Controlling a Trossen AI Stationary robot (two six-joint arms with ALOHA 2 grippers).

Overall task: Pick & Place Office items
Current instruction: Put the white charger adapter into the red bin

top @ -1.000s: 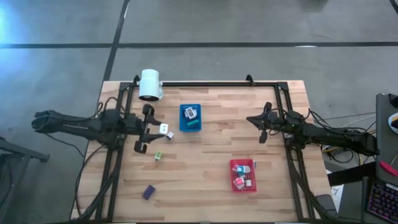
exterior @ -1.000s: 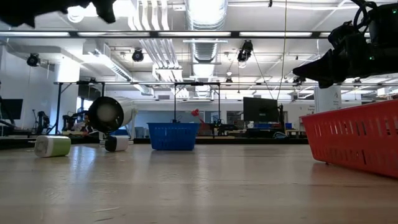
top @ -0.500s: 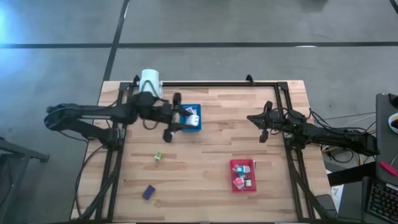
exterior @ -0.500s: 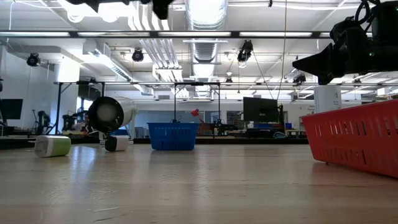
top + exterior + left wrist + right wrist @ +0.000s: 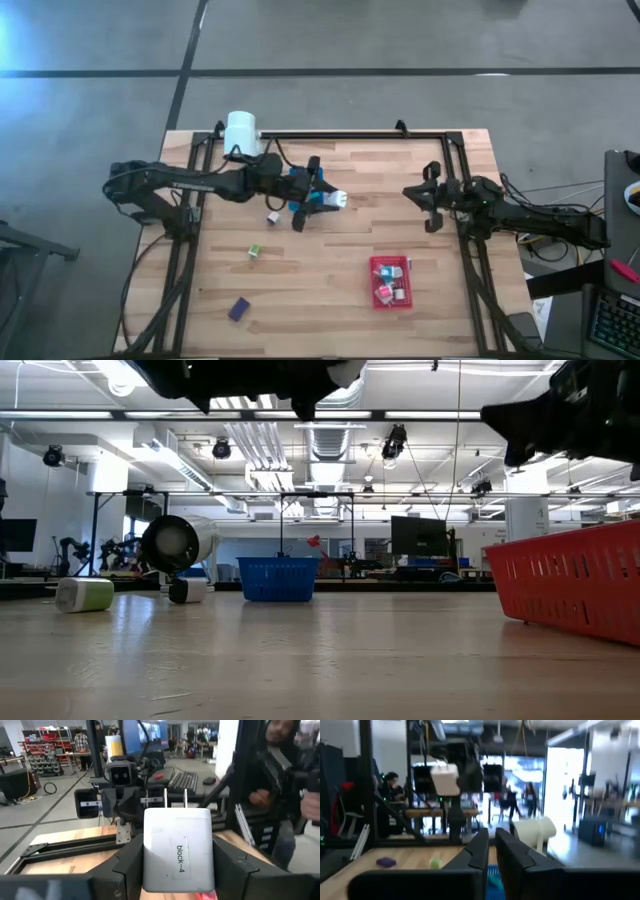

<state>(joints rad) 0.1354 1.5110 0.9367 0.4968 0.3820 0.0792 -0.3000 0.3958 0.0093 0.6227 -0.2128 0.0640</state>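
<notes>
My left gripper (image 5: 325,198) reaches level over the blue tray (image 5: 300,182), shut on a white block (image 5: 177,852) with two metal prongs and a "block-4" label. The block also shows in the right wrist view (image 5: 445,777). A small white item (image 5: 271,217), a green one (image 5: 254,251) and a purple one (image 5: 238,308) lie loose on the wood. The red tray (image 5: 374,283) holds several items. My right gripper (image 5: 432,207) hangs shut and free at the table's right side, high in the low view (image 5: 560,420). My left gripper pinches the white block by its two side faces (image 5: 150,857) between its two fingers (image 5: 127,865). The fingers come level from the table's left. The block is lifted clear above the table, its prongs pointing up.
A white cylinder (image 5: 241,135) lies at the far left edge, beside a black frame rail (image 5: 350,134) along the far side. Bare wood stretches between the two trays and along the near edge. A person (image 5: 280,795) stands beyond the table's right side.
My left gripper has swept from the table's left side toward the right, over the blue tray, carrying the white block clear of the table. My right gripper has tipped upward a little.
</notes>
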